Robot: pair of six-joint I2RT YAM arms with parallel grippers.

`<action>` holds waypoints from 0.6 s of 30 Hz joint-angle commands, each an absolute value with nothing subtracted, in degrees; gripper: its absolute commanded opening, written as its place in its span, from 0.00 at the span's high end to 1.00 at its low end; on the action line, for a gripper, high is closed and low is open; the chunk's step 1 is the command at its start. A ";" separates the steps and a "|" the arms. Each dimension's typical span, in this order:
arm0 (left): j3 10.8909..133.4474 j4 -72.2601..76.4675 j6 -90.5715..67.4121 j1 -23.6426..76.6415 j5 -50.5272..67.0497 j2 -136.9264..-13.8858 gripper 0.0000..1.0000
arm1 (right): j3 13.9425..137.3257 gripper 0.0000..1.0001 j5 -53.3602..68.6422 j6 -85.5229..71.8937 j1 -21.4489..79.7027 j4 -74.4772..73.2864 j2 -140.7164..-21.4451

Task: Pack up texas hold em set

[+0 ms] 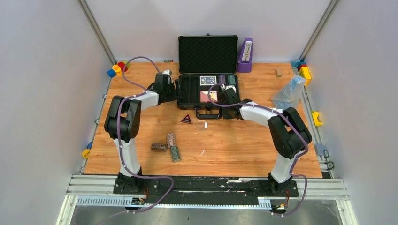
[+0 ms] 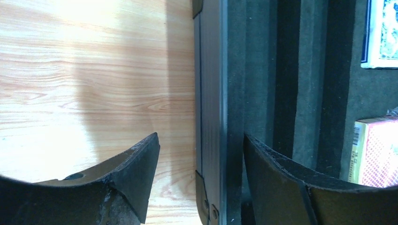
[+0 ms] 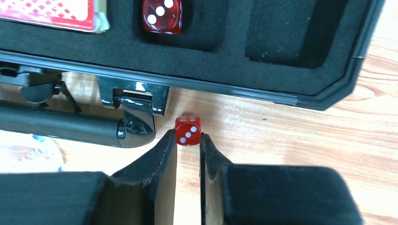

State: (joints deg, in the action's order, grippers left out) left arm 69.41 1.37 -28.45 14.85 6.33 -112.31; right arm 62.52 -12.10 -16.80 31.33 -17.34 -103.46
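The case [image 1: 207, 54] lies open. In it are card decks [image 1: 208, 80] and one die [image 3: 162, 15]. Just before its front wall is a loose die [image 3: 188, 130]. The triangle [image 1: 186, 119] lies before it, the chip rolls [image 1: 168, 146] farther before-left, and the metronome-like object [image 1: 245, 55] behind-right.

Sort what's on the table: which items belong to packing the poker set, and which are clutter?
Job: black foam-lined hard case, multicoloured poker chip rolls, dark red triangle, translucent red die, boxed card decks.
Clutter: purple upright metronome-like object, bright toy blocks, clear plastic bag.
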 commanded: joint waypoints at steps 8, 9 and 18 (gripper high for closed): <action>72.37 -5.93 -21.82 14.57 6.56 -111.22 0.69 | 62.77 1.00 -11.98 -15.82 31.65 -17.35 -91.79; 71.79 -6.58 -21.42 14.58 6.08 -110.76 0.79 | 63.17 1.00 -11.67 -15.82 31.64 -17.25 -91.50; 64.70 -8.80 -18.38 14.47 7.17 -104.68 1.00 | 71.02 1.00 -9.73 -15.51 31.68 -17.78 -94.82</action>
State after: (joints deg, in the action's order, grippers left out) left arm 68.77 -2.66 -22.72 15.25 5.67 -109.65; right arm 65.45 -10.63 -16.29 31.38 -19.16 -93.03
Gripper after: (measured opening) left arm 0.069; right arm 0.188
